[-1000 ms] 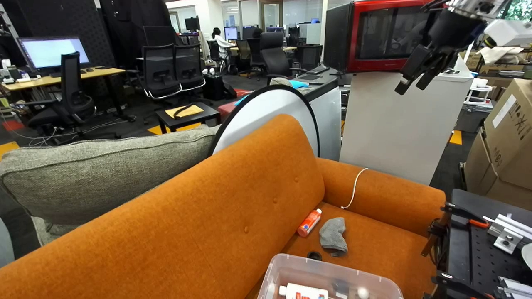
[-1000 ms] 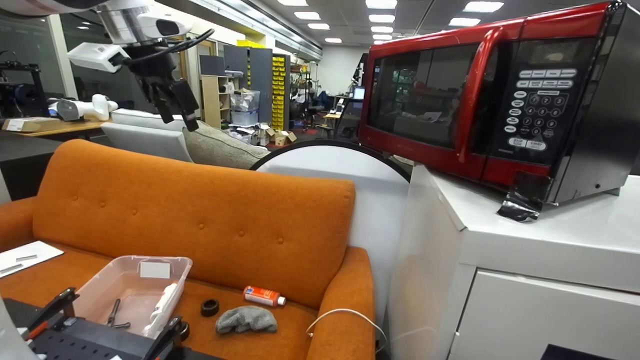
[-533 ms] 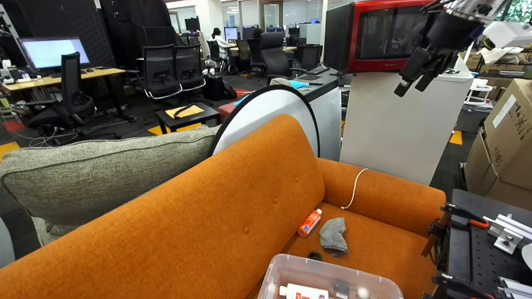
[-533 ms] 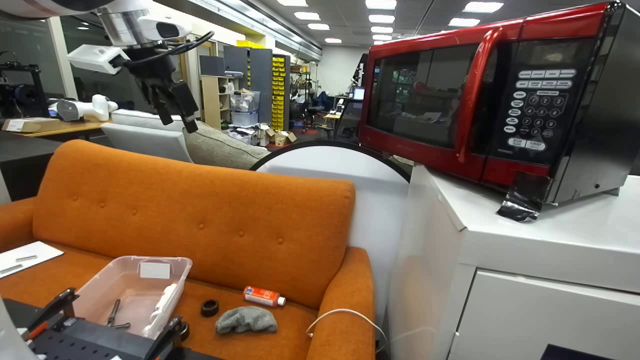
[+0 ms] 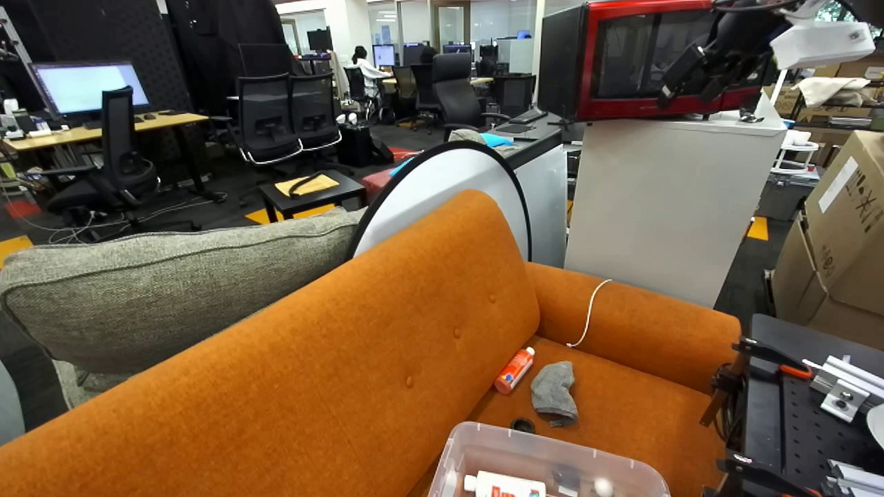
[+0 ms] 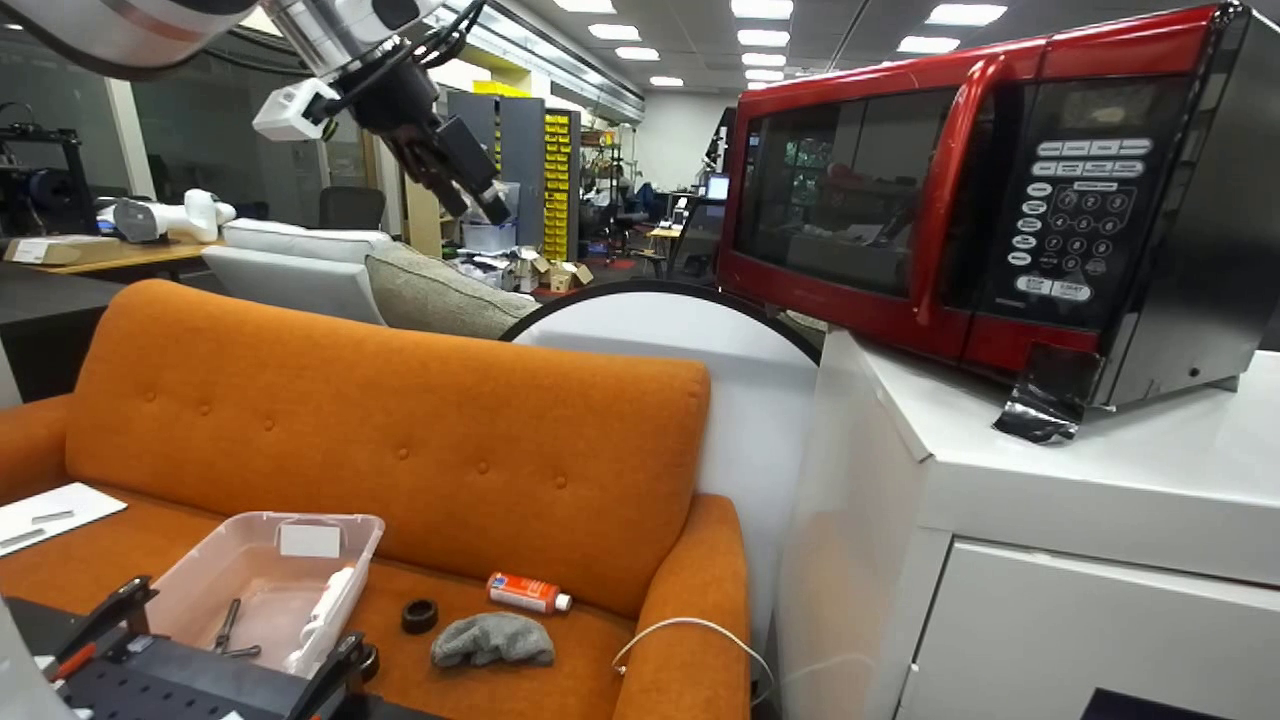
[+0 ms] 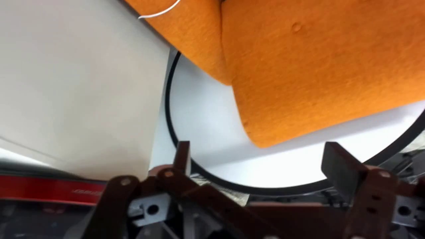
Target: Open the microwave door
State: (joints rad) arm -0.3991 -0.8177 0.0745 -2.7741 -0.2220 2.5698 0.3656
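Observation:
The glossy red microwave point(image 6: 1205, 200) stands on the white cabinet point(image 6: 860, 520). Its door point(image 6: 840, 190) is closed, with a dark window and a red vertical handle point(image 6: 958, 190) beside the keypad. In an exterior view the microwave point(image 5: 561, 65) is partly covered by the arm. My gripper point(image 6: 476, 208) is in the air to the left of the door, tilted down, well apart from the handle. In the wrist view the gripper point(image 7: 260, 156) is open with nothing between its fingers point(image 7: 343, 169). The microwave's red lower edge point(image 7: 49, 190) shows there at the lower left.
An orange sofa point(image 6: 400, 390) stands below, with a white black-rimmed disc point(image 6: 690, 330) behind its end. A clear bin point(image 6: 270, 590), an orange bottle point(image 6: 525, 592) and a grey cloth point(image 6: 492, 640) lie on the seat. A grey cushion point(image 5: 186, 290) is behind it.
My gripper stayed nearly still at first, then moved up and closer to the microwave and tilted more. It now overlaps the microwave front in an exterior view. The door has not moved.

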